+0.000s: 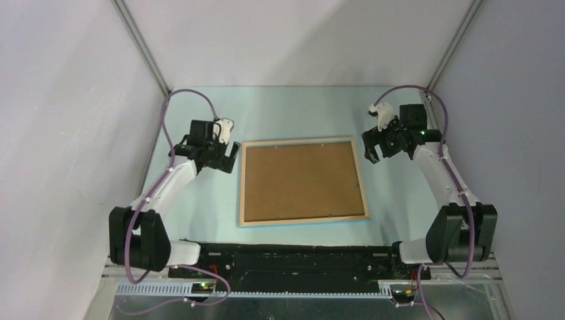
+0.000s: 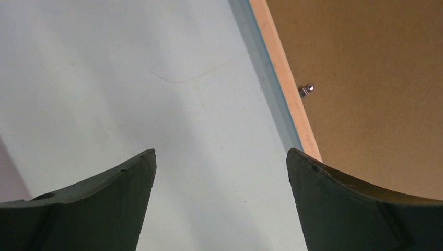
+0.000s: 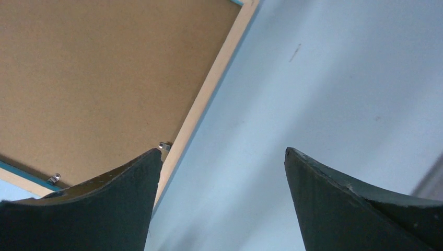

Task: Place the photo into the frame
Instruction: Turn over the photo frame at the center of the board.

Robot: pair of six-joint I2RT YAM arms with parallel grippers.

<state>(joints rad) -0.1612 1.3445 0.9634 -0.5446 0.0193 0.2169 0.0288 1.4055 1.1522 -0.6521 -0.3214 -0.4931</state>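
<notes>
The frame (image 1: 303, 221) lies face down in the middle of the table, its light wood back up and a thin blue edge showing. The brown backing board (image 1: 301, 180) fills it. The photo is not in view. My left gripper (image 1: 228, 159) is open and empty just left of the frame's far left corner. In the left wrist view (image 2: 221, 157) the wood rim (image 2: 284, 78) runs past the right finger. My right gripper (image 1: 372, 151) is open and empty just right of the far right corner. In the right wrist view (image 3: 223, 151) the rim (image 3: 209, 89) passes the left finger.
Small metal tabs (image 2: 305, 90) (image 3: 164, 147) sit along the inner rim over the backing board. The pale blue table (image 1: 300, 110) is walled by white panels at the left, back and right. The arm bases stand on the black rail (image 1: 293, 260) at the near edge.
</notes>
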